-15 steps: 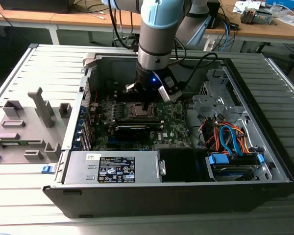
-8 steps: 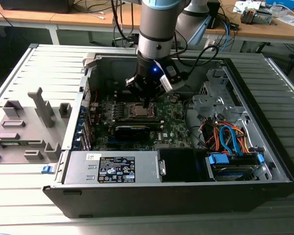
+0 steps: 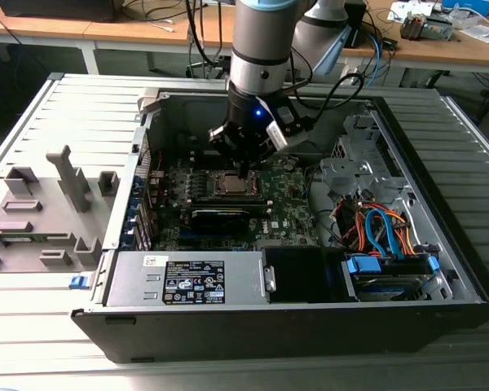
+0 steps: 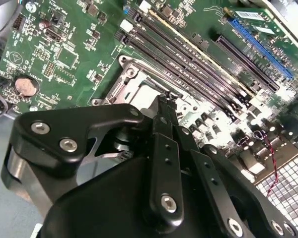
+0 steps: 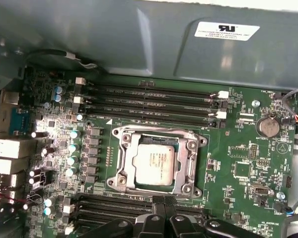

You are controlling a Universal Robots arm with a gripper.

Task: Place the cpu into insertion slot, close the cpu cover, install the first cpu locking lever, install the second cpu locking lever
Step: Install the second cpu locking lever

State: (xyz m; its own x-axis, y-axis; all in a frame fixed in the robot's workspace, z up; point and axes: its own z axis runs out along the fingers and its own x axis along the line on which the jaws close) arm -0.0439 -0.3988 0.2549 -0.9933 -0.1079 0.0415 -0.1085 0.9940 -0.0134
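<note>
Arm inside open computer case, which lies on its side on the slatted grey surface. Gripper hangs just above the green motherboard, at the socket's edge.

Cpu: small flat square chip, pale silver-grey metal top w/ faint print, seated flat in the socket in the first wrist view. In the exterior view it reads as a pale square mid-board, beside the gripper tip.

Cpu cover: thin silver-grey frame plate w/ square central opening, lying down flat around the chip; chip top shows through the opening. Screws at the frame corners. In the second wrist view the cover is partly hidden behind the gripper body.

Gripper state: fingers pressed together at the tip, no gap btwn them, nothing held. Tip sits at the cover's rim; contact vs. just above — can't tell.

Memory slots run along one side of the socket, more on the opposite side by the gripper. Coin battery near board edge. Lever positions not discernible.
</note>
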